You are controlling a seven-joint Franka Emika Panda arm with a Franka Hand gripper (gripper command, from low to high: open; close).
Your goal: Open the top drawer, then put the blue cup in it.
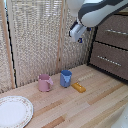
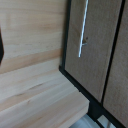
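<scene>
The blue cup (image 1: 65, 78) stands upright on the wooden table (image 1: 95, 102), with its handle toward the front. The dark dresser is at the exterior view's right. Its top drawer (image 1: 113, 25) is shut, and its silver bar handle (image 1: 115, 32) shows. My gripper (image 1: 77, 36) hangs in the air, left of the dresser and well above the cup, touching nothing. Blur hides its fingers. The wrist view shows a brown drawer front (image 2: 92, 55) with a silver bar handle (image 2: 83, 29); I cannot tell which drawer it is.
A pink mug (image 1: 45, 83) stands left of the blue cup, and a small yellow block (image 1: 78, 87) lies to its right. A white patterned plate (image 1: 14, 111) sits at the front left. The lower drawer (image 1: 107, 60) is shut. A bamboo screen (image 1: 37, 35) backs the table.
</scene>
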